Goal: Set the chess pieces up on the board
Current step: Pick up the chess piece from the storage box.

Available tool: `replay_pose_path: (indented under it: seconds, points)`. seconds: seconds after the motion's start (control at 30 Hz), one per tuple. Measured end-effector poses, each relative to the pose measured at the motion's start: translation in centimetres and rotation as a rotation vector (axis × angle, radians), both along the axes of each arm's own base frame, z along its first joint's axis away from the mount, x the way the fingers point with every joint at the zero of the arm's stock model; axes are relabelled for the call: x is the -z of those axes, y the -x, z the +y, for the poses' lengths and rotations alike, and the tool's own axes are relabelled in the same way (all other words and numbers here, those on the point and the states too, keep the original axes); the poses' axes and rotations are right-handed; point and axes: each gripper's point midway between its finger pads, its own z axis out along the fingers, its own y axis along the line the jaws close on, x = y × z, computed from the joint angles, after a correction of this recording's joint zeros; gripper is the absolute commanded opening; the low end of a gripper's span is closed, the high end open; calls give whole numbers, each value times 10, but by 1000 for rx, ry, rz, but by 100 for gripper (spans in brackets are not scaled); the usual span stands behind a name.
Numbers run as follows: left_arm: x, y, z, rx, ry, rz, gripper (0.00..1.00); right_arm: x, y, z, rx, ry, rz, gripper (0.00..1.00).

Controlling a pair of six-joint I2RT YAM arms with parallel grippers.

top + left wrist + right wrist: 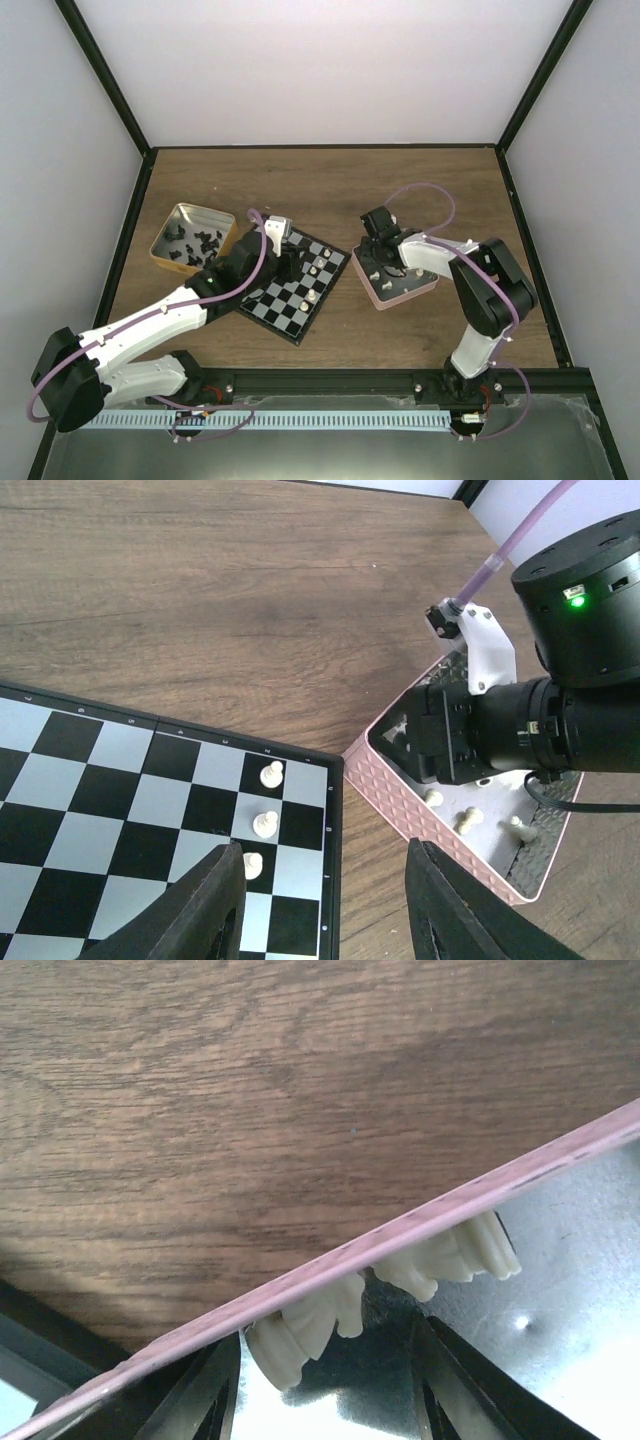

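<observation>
Gold tin: at the far left of the wooden table (330, 190), the gold tin (165, 230) holds a heap of black chess pieces (195, 243)
Left gripper: stretched out over the back of the board, the left gripper (322, 865) has its two dark fingers (215, 910) spread apart, with nothing between them but checks, rim and table
Board: the board (285, 305) lies turned at an angle in the middle of the table, between tin and tray; five white chess pieces (264, 824) stand upright toward its right edge, most other squares in view bare
Pink tray: just right of the board, apart from it, the pink tray (395, 795) has more white pieces (467, 820) scattered on its shiny floor
Right gripper: dipped into the tray at its far-left corner, the right gripper (326, 1345) has its fingers parted; two cream pieces (305, 1325) lie on their sides against the tray wall, the nearer one just ahead of the tips, not clamped
</observation>
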Motion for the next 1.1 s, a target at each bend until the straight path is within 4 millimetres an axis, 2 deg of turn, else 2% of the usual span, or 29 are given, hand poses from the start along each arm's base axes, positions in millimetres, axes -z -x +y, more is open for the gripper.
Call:
replay_pose_path:
  seconds: [0.13, 0.3, 0.47, 0.8, 0.9, 1.03, 1.1]
  points:
    - [0, 0, 0, 0, 0, 0, 47, 1, -4, -2, 19, 54, -21, 40]
    - [0, 0, 0, 0, 0, 0, 47, 2, -2, -12, 53, 97, -22, 38]
    - [0, 0, 0, 0, 0, 0, 47, 4, 6, -22, 80, 125, -15, 30]
    - [0, 0, 0, -1, 0, 1, 47, 4, 6, -22, 78, 120, -20, 32]
    - [0, 0, 0, -1, 0, 1, 48, 4, 4, -21, 78, 117, -30, 27]
    - [2, 0, 1, -1, -3, 3, 49, 4, 1, -21, 76, 121, -41, 13]
    - [3, 1, 1, -1, -5, 5, 52, 4, 0, -20, 77, 120, -46, 12]
